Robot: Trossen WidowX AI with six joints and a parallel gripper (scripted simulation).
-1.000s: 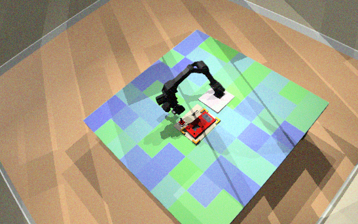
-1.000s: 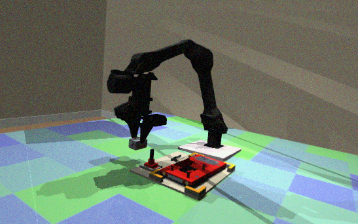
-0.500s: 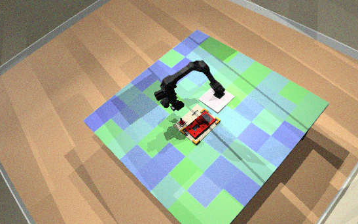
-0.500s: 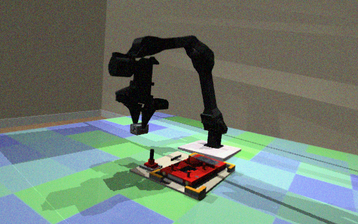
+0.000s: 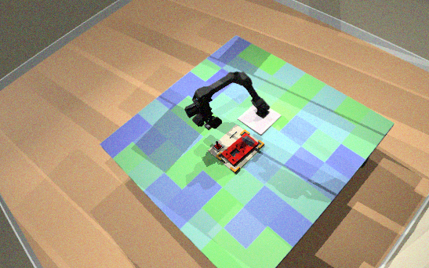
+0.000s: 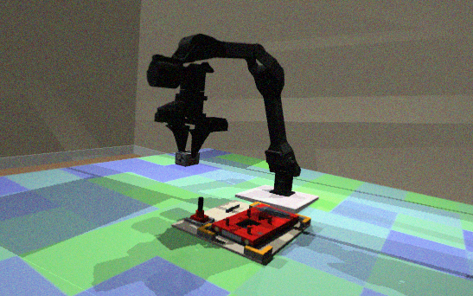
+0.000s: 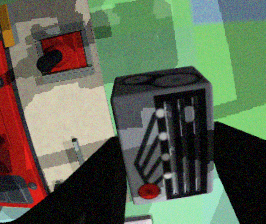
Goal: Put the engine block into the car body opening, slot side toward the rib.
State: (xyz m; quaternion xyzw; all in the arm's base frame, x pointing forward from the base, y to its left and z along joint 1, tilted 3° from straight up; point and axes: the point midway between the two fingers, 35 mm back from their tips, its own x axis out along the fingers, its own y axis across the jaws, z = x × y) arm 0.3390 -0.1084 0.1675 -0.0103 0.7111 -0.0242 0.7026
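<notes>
The grey engine block (image 6: 187, 158) (image 7: 143, 117) is between the fingertips of my gripper (image 6: 190, 153) (image 7: 165, 139), which is shut on it. They hang in the air beyond the board's post end, away from the car body. In the wrist view the block's top shows dark grooves, pale dots and a red disc; two round marks are on its far end. I cannot tell which side has the slot. The red car body (image 5: 231, 157) (image 6: 228, 226) (image 7: 10, 112) lies flat on the board, its dark opening (image 5: 234, 152) (image 6: 246, 223) uncovered. The rib is not distinguishable.
The pale board (image 5: 227, 135) (image 6: 219, 211) (image 7: 66, 117) has orange corner brackets around the car body. A black post (image 6: 201, 203) (image 7: 50, 60) rises from a red base beside it. A short dark bar (image 6: 233, 208) (image 7: 77, 150) stands on the board. The arm's white base plate (image 5: 250, 119) (image 6: 254, 196) is behind.
</notes>
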